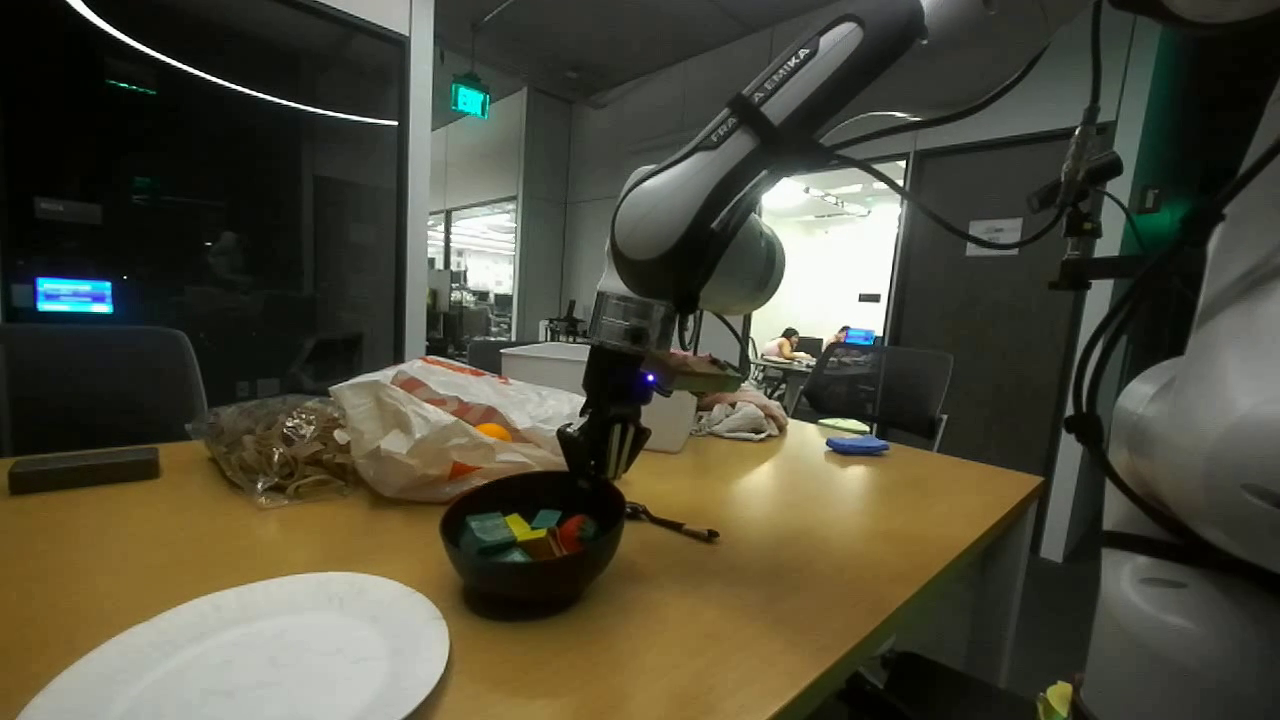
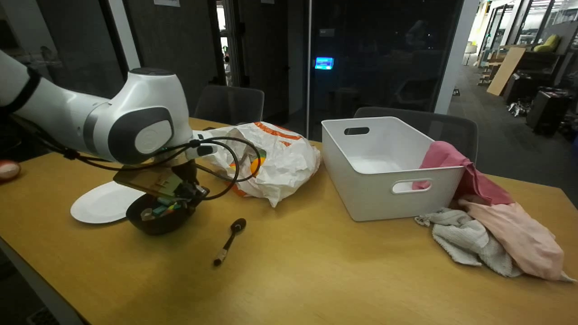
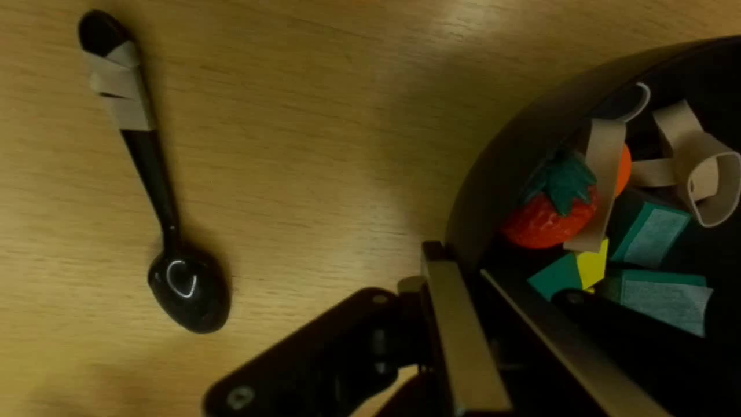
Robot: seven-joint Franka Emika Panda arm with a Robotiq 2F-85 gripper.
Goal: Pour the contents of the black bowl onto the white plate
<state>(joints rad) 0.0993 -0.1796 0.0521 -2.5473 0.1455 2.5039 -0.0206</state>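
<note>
Gripper (image 3: 460,263), one: drawn narrow, holding the rim of the black bowl (image 1: 535,582), one finger inside, one outside, which I judge gives leverage for tipping; bowl upright beneath the tool, toy strawberry (image 3: 547,220) and blocks (image 3: 651,234) unpoured within; white plate (image 1: 270,650), one: across the bowl from my tool, likely so placed for a short carry; spoon (image 3: 151,168), one: apart, on the outer finger's side.

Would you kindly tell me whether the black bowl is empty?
Not empty: the bowl holds blocks and a red strawberry, most clearly seen in the wrist view.
</note>
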